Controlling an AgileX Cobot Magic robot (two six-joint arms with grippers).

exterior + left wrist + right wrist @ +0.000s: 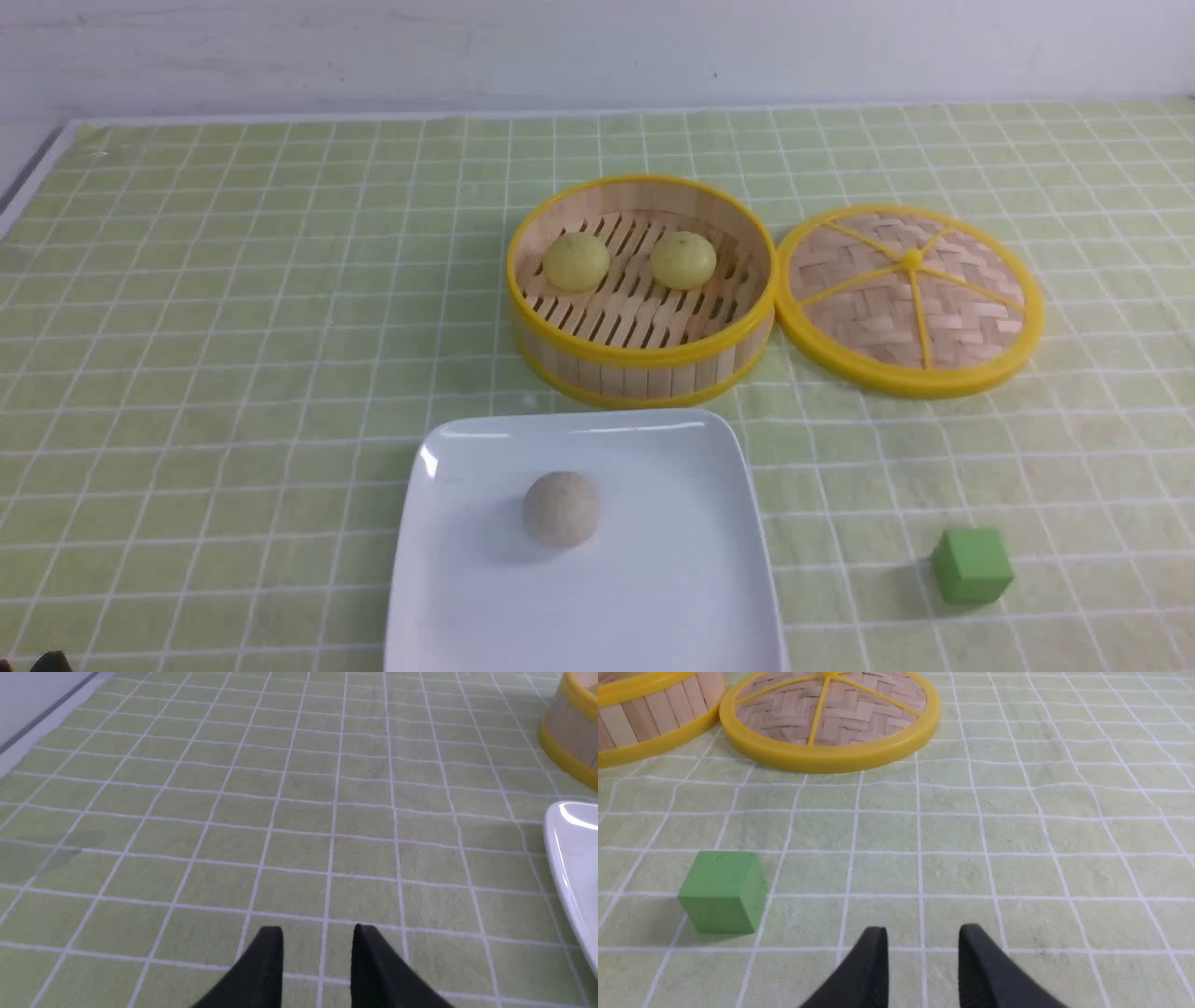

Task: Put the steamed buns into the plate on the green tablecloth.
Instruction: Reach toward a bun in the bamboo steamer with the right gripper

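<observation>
Two pale-yellow steamed buns (576, 260) (683, 259) sit side by side in the round yellow-rimmed bamboo steamer basket (640, 369). The white square plate (672, 579) lies in front of the basket on the green tablecloth (233, 373) and holds one grey-beige speckled bun (560, 508). My left gripper (317, 933) hangs over bare cloth with a gap between its black fingers, holding nothing; the plate's rim (567, 858) and the basket's wall (572, 723) show at that view's edge. My right gripper (923, 933) is likewise parted and empty over cloth. Only a black bit of my left arm shows in the front view, at the bottom left corner.
The flat woven yellow-rimmed lid (910, 297) lies on the cloth right of the basket; it also shows in the right wrist view (831, 714). A small green cube (972, 565) sits right of the plate, near my right gripper (723, 891). The cloth's left edge meets a grey table strip (28, 177).
</observation>
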